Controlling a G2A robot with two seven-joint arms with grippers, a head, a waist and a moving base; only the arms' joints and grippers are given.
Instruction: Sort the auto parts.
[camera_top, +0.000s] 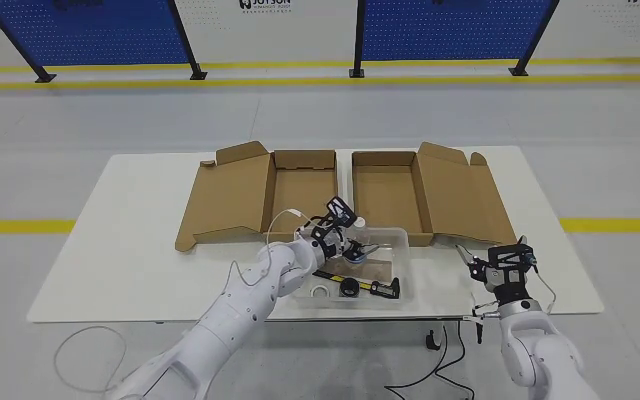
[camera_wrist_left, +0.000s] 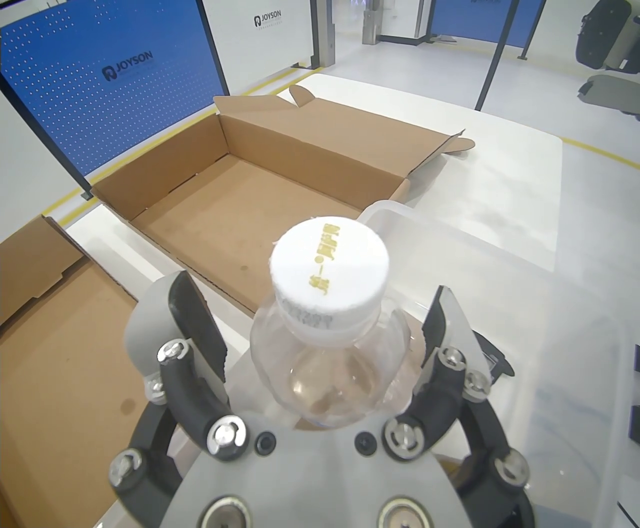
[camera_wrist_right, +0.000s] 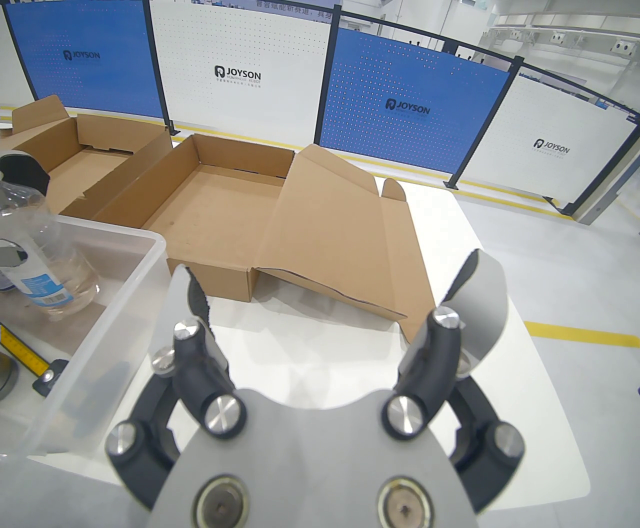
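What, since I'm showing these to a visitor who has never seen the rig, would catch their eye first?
The clear bottle with its white cap comes first, standing between the left gripper's open fingers in the clear plastic bin at the near edge of the table. Behind the bin, two open cardboard boxes lie side by side. The right gripper hangs open beside the bin.

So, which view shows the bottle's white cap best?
The left wrist view: the cap faces the camera, close and whole. The top view shows the bottle small; the right wrist view, its body and label.
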